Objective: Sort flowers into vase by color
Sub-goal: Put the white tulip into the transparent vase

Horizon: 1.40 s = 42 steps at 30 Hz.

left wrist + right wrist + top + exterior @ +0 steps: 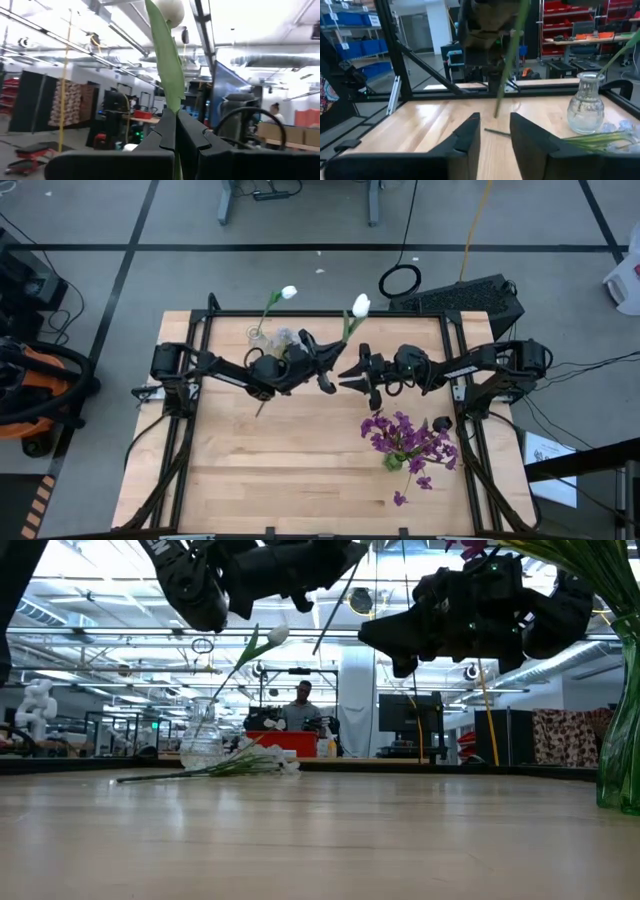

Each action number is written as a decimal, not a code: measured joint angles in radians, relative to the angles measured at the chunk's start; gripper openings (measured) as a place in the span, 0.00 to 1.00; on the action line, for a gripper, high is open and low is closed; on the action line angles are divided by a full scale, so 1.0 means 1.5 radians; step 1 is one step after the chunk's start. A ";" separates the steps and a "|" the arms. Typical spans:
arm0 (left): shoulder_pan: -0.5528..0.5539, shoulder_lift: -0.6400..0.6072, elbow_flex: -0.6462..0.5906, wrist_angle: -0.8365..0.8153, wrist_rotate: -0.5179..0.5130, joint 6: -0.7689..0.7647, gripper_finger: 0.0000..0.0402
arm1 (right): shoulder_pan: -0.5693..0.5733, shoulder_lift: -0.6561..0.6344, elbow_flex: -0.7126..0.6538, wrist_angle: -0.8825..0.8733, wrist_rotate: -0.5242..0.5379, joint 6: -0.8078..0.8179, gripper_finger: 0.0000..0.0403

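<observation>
I see the left gripper raised above the worktop, jaws clamped on the white tulip stem, well to the right of the clear vase. The right gripper faces it, jaws narrowly parted, empty. Purple flowers stand well apart from that vase.

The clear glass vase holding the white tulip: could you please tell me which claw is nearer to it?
Left. The left claw, shut on a white tulip's stem, hovers high up, to the right of the clear glass vase at the table's far edge. The right claw sits farther off, toward the purple flowers.
</observation>
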 joint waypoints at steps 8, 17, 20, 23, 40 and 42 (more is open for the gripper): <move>-0.008 0.000 0.024 -0.002 0.047 -0.014 0.00 | 0.000 0.000 0.002 0.026 -0.020 -0.024 0.40; -0.007 0.038 0.064 -0.022 0.081 -0.018 0.00 | 0.001 0.000 0.019 0.002 -0.061 -0.032 0.46; -0.007 0.051 0.070 -0.018 0.081 -0.018 0.00 | 0.001 0.000 0.019 -0.007 -0.070 -0.033 0.46; -0.007 0.054 0.074 -0.024 0.081 -0.024 0.00 | 0.001 0.000 0.019 -0.014 -0.070 -0.034 0.46; -0.007 0.053 0.109 -0.065 0.138 -0.070 0.00 | 0.025 0.000 0.024 -0.009 -0.069 -0.052 0.47; -0.007 0.053 0.113 -0.087 0.136 -0.068 0.00 | 0.029 0.000 0.026 -0.009 -0.069 -0.052 0.47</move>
